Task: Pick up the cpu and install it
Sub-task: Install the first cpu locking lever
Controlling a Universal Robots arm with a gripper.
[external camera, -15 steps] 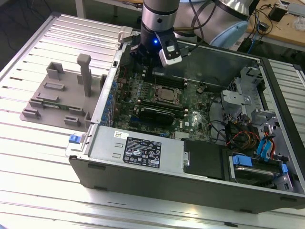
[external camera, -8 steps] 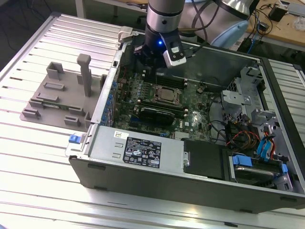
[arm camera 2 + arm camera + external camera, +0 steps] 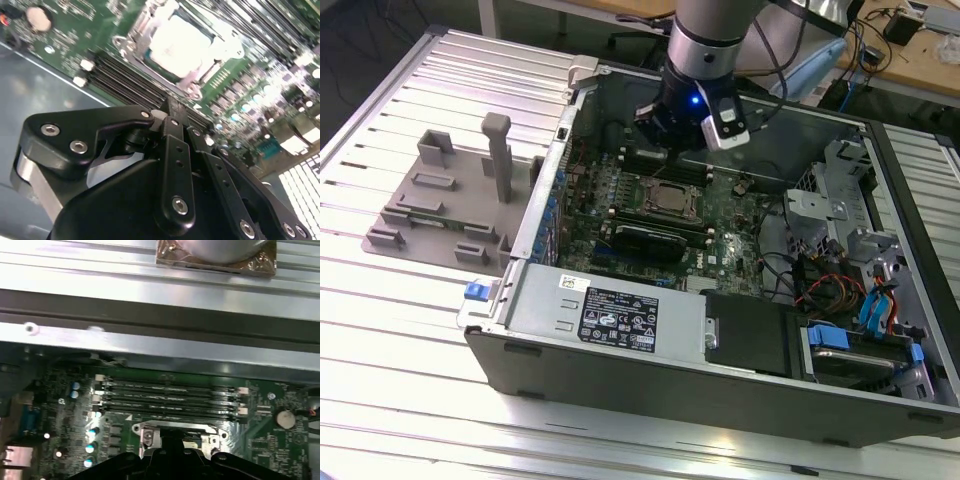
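Silver ribbed table (image 3: 400,330) bears the open case (image 3: 670,392); tool (image 3: 170,107) pinched shut near seated cpu (image 3: 182,45)

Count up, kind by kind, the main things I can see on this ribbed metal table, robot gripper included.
Open dark metal computer case: 1
Grey plastic fixture tray with upright post: 1
Shiny silver square cpu: 1
Black robot gripper: 1
Total: 4

A silver, ribbed metal counter (image 3: 410,340) spreads across the exterior view under bright, even light. Behind it, toward the exterior view's right, stands a light wooden desk (image 3: 920,72) strewn with cables (image 3: 868,52). Dark floor (image 3: 350,50) shows past the counter's far left corner.
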